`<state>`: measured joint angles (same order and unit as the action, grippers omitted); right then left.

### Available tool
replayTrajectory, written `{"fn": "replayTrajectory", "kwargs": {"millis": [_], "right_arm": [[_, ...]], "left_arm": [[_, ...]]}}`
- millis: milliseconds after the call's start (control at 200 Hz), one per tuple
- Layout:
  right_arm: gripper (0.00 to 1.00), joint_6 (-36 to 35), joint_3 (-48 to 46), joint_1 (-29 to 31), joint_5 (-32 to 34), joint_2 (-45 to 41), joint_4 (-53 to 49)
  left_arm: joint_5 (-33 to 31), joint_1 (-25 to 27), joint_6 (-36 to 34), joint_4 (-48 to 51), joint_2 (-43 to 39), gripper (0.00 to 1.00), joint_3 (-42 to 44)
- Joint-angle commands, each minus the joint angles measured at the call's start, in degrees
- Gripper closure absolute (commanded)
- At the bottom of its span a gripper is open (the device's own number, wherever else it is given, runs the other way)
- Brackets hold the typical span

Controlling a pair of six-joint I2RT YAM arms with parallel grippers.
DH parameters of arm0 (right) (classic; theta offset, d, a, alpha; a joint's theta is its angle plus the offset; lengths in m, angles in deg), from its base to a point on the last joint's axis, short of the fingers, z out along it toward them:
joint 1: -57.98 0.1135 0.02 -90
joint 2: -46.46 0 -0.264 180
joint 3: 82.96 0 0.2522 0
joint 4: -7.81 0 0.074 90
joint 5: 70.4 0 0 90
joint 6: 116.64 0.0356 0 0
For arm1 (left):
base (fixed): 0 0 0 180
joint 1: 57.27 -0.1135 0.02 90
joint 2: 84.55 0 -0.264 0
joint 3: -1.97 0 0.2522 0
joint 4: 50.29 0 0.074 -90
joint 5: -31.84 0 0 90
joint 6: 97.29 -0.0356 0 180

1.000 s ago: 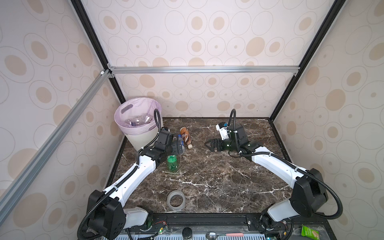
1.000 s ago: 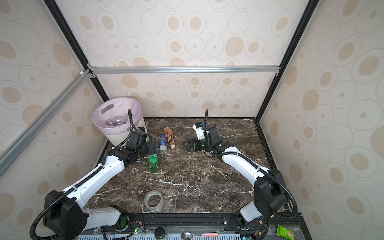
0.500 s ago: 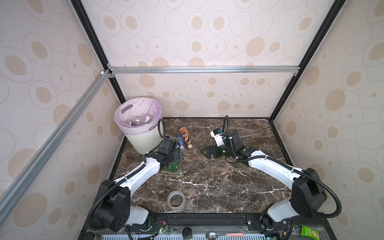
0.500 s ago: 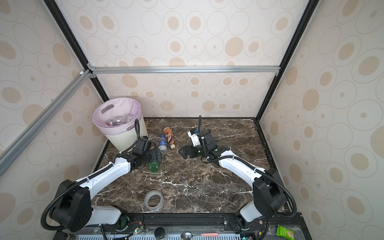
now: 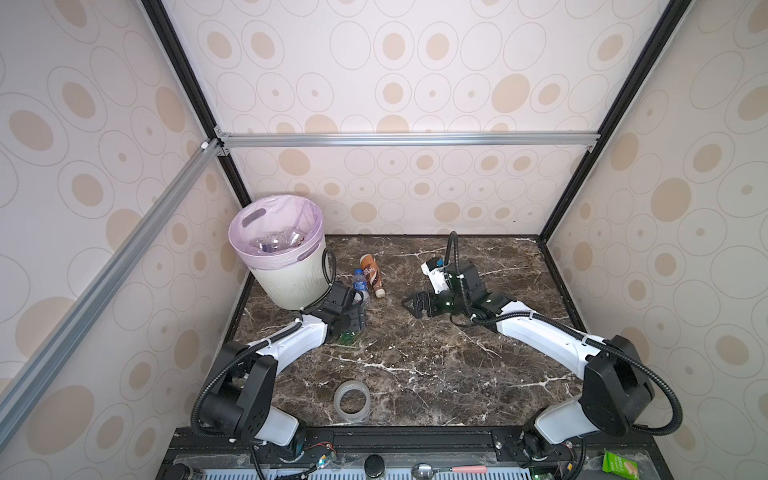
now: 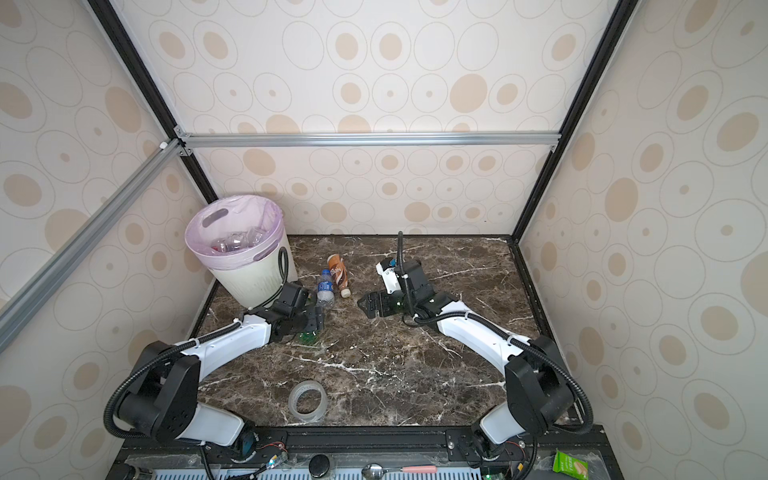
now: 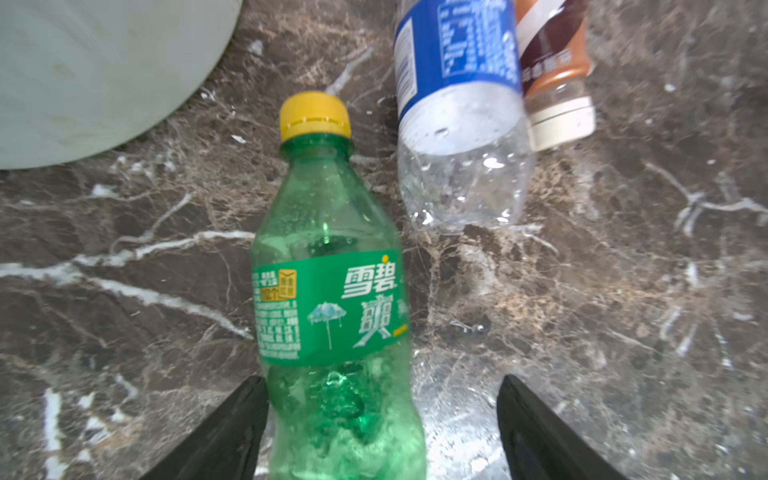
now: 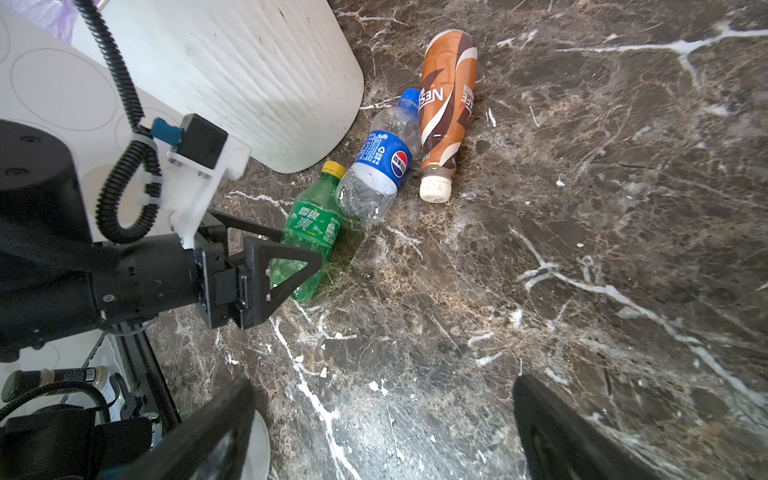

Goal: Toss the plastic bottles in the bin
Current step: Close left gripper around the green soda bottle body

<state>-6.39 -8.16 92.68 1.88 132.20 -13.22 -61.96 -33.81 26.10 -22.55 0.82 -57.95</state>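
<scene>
A green bottle (image 7: 332,291) with a yellow cap lies on the marble table, cap toward the bin (image 5: 291,282). My left gripper (image 7: 380,378) is open and straddles its lower half. One finger (image 7: 232,419) sits against the bottle's side; the other stands apart. In both top views the left gripper (image 5: 353,322) covers most of the green bottle (image 5: 347,337). Beside it lie a clear blue-labelled bottle (image 8: 382,162) and a brown-wrapped bottle (image 8: 446,104). Several bottles (image 5: 278,241) lie inside the bin. My right gripper (image 8: 382,380) hangs open and empty over bare table, right of the bottles.
A clear tape ring (image 5: 351,401) lies near the table's front edge. The bin stands in the far left corner against the patterned wall, close behind my left arm. Enclosure walls and black frame posts bound the table on three sides.
My left gripper has come down and toward the front over the green bottle, and its jaws have narrowed around it. My right gripper has shifted slightly left and nearer, still open.
</scene>
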Motion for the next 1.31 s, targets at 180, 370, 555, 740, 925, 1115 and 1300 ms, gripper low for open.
{"fn": "replayTrajectory", "kwargs": {"millis": [180, 370, 555, 740, 925, 1115, 1300], "right_arm": [[0.0, -0.48, -2.21, -0.02, 1.79, -1.66, 0.37], [0.0, 0.45, -3.41, -1.04, 1.81, -2.55, 0.56], [0.0, 2.48, -5.31, -3.08, 0.66, -3.25, 2.23], [0.0, 2.89, -6.1, -3.84, 0.4, -3.97, 2.37], [0.0, 2.95, -7.22, -4.26, 0.68, -5.26, 2.26], [0.0, 2.95, -8.28, -4.89, 0.95, -6.43, 1.98], [0.0, 3.48, -8.98, -6.03, 1.05, -6.88, 1.99]], "left_arm": [[1.59, -0.17, -0.33, -3.39, 5.79, 0.21, -2.1], [2.99, -0.02, -1.04, -4.83, 6.92, 0.38, -2.23], [2.9, 1.05, -0.97, -5.86, 8.19, 0.41, -2.19], [1.87, 2.68, -0.92, -6.59, 10.14, 0.43, -3.84], [1.21, 4.18, -1.04, -6.8, 12.99, 0.43, -6.66], [1.15, 6.39, -1.13, -6.76, 16.11, 0.44, -9.93], [1.07, 7.38, -1.13, -6.92, 17.55, 0.44, -11.07]]}}
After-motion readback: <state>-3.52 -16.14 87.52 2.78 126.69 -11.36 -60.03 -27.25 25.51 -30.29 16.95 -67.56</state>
